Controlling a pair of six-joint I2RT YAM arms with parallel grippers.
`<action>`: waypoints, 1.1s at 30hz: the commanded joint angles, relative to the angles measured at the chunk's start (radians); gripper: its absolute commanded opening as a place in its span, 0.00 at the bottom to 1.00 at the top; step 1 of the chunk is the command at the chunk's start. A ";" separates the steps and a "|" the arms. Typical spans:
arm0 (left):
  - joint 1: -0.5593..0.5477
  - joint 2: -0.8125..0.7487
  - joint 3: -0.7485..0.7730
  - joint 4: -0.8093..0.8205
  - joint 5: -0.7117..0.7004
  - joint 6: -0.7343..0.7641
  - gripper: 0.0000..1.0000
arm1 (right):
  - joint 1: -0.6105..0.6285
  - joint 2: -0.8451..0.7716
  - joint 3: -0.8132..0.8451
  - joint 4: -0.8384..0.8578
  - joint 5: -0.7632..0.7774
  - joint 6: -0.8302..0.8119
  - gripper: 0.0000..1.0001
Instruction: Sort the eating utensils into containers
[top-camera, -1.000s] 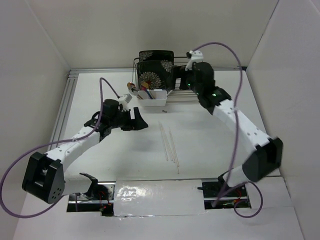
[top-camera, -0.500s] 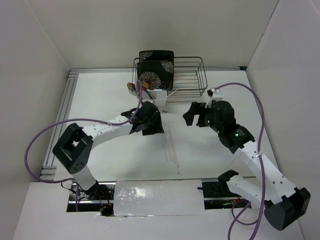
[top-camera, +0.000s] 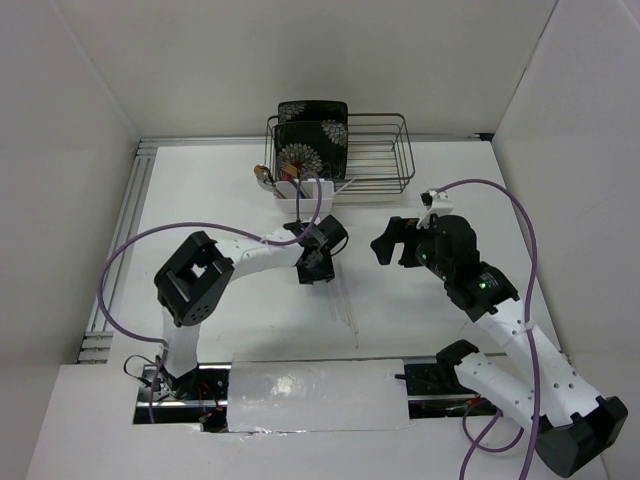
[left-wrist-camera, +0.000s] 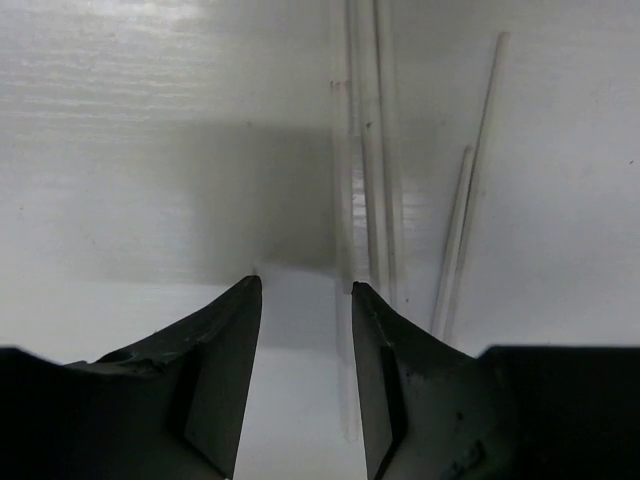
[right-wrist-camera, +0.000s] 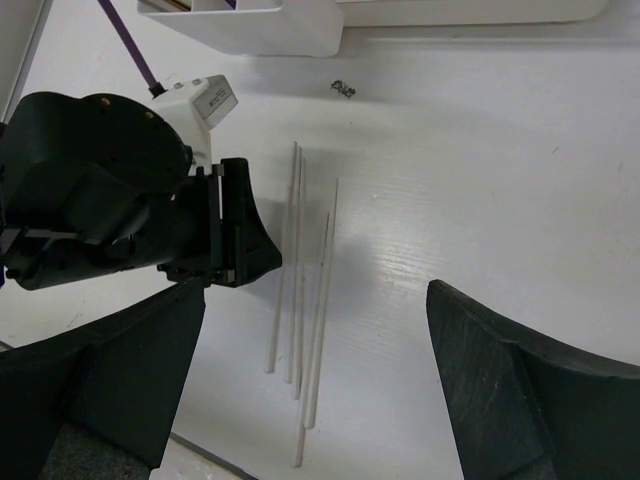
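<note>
Two arms work a white table (top-camera: 200, 220). A dark wire rack (top-camera: 380, 150) with black floral plates (top-camera: 312, 120) stands at the far side. The white caddy (top-camera: 290, 192) sits against the rack's front left.

- Right gripper (top-camera: 385, 240): hovers right of centre, jaws spread wide, empty.
- Left gripper (left-wrist-camera: 305, 290): low over the table, jaws narrowly parted, holding nothing.
- Chopsticks (right-wrist-camera: 298, 260): several lie flat mid-table, roughly parallel and close together. One seems to run along a left finger's inner edge; contact unclear.

Handling, by judgement: light, stiff and smooth sticks, apt to roll or skid on this slick top. Neighbours lie close, so two may come up together. Pinch one across its width near mid-length, which should keep it level for carrying to the caddy.
</note>
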 joint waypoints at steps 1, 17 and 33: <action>-0.016 0.042 0.075 -0.084 -0.060 -0.036 0.53 | 0.000 -0.011 0.013 0.002 -0.009 -0.008 0.98; -0.033 0.226 0.183 -0.316 -0.103 -0.061 0.36 | -0.001 -0.031 0.004 -0.007 0.001 -0.004 0.98; -0.033 -0.139 -0.274 0.297 0.156 0.269 0.02 | -0.003 0.030 -0.009 0.045 -0.185 0.073 0.97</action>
